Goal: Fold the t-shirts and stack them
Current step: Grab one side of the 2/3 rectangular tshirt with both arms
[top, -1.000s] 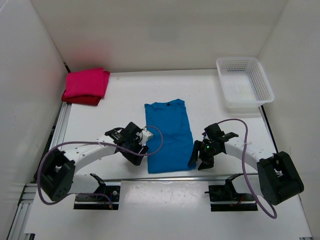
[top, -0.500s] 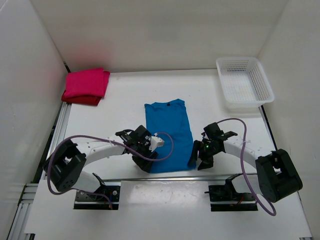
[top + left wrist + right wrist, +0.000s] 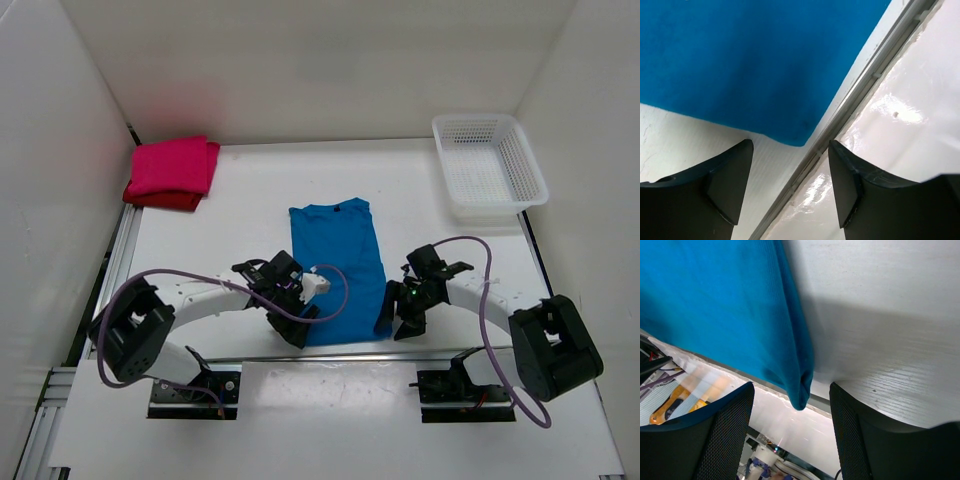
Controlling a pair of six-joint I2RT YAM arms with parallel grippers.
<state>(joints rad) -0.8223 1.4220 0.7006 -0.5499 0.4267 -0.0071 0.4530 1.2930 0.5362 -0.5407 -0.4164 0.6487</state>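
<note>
1. Blue t-shirt (image 3: 338, 270): folded into a long narrow strip, flat on the counter (image 3: 230, 230) between the two arms, collar toward the far edge, hem at the near edge.
2. Left end effector (image 3: 300, 328): wide open, gripping nothing, poised at the near-left corner of the blue t-shirt; in the wrist view that corner shows just beyond the gap between the fingers (image 3: 727, 180).
3. Right end effector (image 3: 397, 322): wide open, holding nothing, at the near-right corner of the blue t-shirt, cloth edge showing between its fingers in the wrist view.
4. Magenta-pink t-shirt (image 3: 175, 166): folded, stacked on the dark red t-shirt (image 3: 160, 199) in the far-left corner.
5. White mesh basket (image 3: 490, 165): far-right corner.
</note>
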